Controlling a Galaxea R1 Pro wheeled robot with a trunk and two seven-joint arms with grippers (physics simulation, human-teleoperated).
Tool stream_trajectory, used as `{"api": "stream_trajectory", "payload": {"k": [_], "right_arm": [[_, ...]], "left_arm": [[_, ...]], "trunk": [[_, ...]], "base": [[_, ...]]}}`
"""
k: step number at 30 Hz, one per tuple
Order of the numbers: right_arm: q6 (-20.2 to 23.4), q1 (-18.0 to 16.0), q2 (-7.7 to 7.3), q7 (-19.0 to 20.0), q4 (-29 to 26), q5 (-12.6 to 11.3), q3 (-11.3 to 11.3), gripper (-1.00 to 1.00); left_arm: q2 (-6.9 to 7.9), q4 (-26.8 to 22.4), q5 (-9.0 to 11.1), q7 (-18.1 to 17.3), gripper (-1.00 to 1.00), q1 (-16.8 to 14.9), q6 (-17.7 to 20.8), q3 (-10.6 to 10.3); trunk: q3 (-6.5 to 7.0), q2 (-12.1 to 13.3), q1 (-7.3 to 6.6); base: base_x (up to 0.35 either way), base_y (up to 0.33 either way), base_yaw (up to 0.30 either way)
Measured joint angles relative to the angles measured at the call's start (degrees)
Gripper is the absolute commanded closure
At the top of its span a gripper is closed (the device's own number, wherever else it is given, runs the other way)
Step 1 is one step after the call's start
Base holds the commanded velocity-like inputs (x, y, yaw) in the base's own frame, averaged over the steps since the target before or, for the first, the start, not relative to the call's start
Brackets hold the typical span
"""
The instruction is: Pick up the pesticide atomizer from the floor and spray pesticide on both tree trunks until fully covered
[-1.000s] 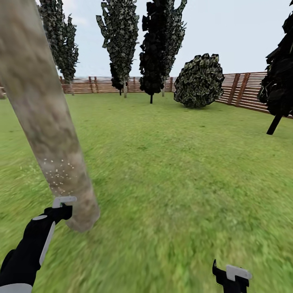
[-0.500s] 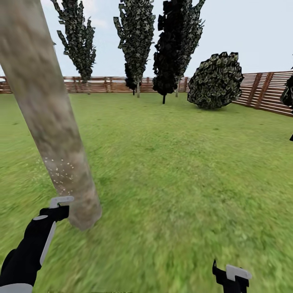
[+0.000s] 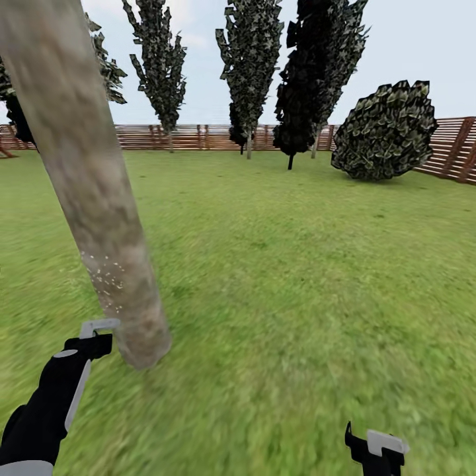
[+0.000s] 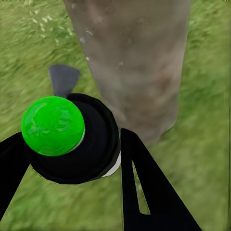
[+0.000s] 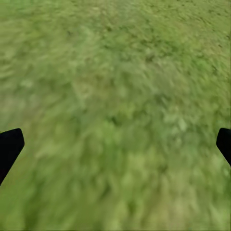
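Left fingers (image 4: 72,159): I have them clamped around the pesticide atomizer (image 4: 67,137), green cap toward the camera, nozzle facing the tree trunk (image 3: 99,218) at my 11 o'clock.
Right fingers (image 5: 115,144): wide apart, idle over the lawn (image 3: 297,264).
Pesticide (image 3: 109,281): white specks cover one low patch.
Risk: I judge the trunk may stay mostly bare if my aim never shifts; drifting closer could knock the nozzle against bark.

Illumination is bright, even daylight under a pale sky (image 3: 423,46). Shadows are faint; no glare appears. The lawn (image 3: 297,317) renders smeared and soft near the camera, sharper toward the fence (image 3: 198,137). Both wrist views show blurred grass texture; straight verticals lean at the head view's edges.
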Motion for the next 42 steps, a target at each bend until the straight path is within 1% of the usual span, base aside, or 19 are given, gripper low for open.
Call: {"api": "stream_trajectory", "payload": {"k": [5,8,11,14,15,17,21,23,24,26,27,28,35,38,41,42], "right_arm": [[0.0,0.0,0.00,0.0,0.0,0.0,0.0,-1.00],[0.0,0.0,0.00,0.0,0.0,0.0,0.0,-1.00],[0.0,0.0,0.00,0.0,0.0,0.0,0.0,-1.00],[0.0,0.0,0.00,0.0,0.0,0.0,0.0,-1.00],[0.0,0.0,0.00,0.0,0.0,0.0,0.0,-1.00],[0.0,0.0,0.00,0.0,0.0,0.0,0.0,-1.00],[0.0,0.0,-0.01,0.0,0.0,0.0,0.0,-1.00],[0.0,0.0,-0.04,0.0,0.0,0.0,0.0,-1.00],[0.0,0.0,-0.07,0.0,0.0,0.0,0.0,-1.00],[0.0,0.0,-0.08,0.0,0.0,0.0,0.0,-1.00],[0.0,0.0,-0.09,0.0,0.0,0.0,0.0,-1.00],[0.0,0.0,-0.09,0.0,0.0,0.0,0.0,-1.00],[0.0,0.0,-0.09,0.0,0.0,0.0,0.0,-1.00],[0.0,0.0,-0.09,0.1,0.0,0.0,0.0,-1.00],[0.0,0.0,-0.09,0.0,0.0,0.0,0.0,-1.00],[0.0,0.0,-0.09,0.0,0.0,0.0,0.0,-1.00]], "left_arm": [[0.00,0.0,0.0,0.0,1.00,0.0,0.0,0.0],[0.00,0.0,-0.1,0.0,1.00,0.0,0.0,0.0],[0.00,0.0,-0.1,-0.1,1.00,0.0,0.0,0.0],[0.01,0.0,-0.2,0.0,1.00,0.0,0.2,0.2],[-0.01,1.2,0.1,0.0,1.00,0.0,0.2,0.2],[-0.14,5.7,0.4,-0.1,1.00,-0.5,0.1,0.1],[0.10,8.1,0.2,-0.1,1.00,-0.6,-0.1,0.4],[0.22,11.1,0.3,-0.2,1.00,-0.3,-0.8,0.4],[0.21,13.7,0.4,-0.2,1.00,-0.2,-2.3,0.3],[0.10,19.6,0.4,-0.1,1.00,-0.2,-7.2,0.3],[0.08,24.4,0.3,0.0,1.00,-0.2,-10.5,0.5],[0.07,25.3,0.2,0.0,1.00,-0.2,-11.2,0.5],[0.16,25.7,0.1,0.2,1.00,-0.3,-11.6,0.6],[-0.02,25.7,0.2,0.1,1.00,-0.3,-11.8,1.7],[-0.14,25.6,0.3,0.2,1.00,-0.3,-11.9,1.9],[-0.51,25.5,0.4,0.2,1.00,-0.3,-11.9,1.9]], "trunk": [[0.00,0.0,0.00],[0.00,0.0,0.00],[0.00,0.0,0.00],[0.00,0.0,0.00],[0.00,0.0,0.00],[0.00,0.0,0.00],[0.00,0.0,0.00],[-0.01,0.0,0.00],[-0.01,0.0,0.00],[-0.01,0.0,0.00],[-0.01,0.0,0.00],[0.00,0.0,0.00],[0.00,0.0,0.00],[0.00,0.0,0.00],[0.00,0.0,0.00],[0.00,0.0,0.00]], "base": [[0.240,-0.189,0.003],[0.152,-0.215,0.198],[0.012,-0.259,0.264],[-0.212,-0.204,0.277],[-0.225,-0.158,0.278],[-0.173,-0.108,0.278],[-0.058,-0.021,0.148],[-0.006,-0.002,0.016],[-0.002,-0.001,0.005],[0.000,0.000,0.001],[0.000,0.000,0.000],[0.000,0.000,0.000],[0.103,-0.064,0.000],[0.231,-0.134,0.000],[0.232,-0.121,0.000],[0.232,-0.128,0.000]]}}
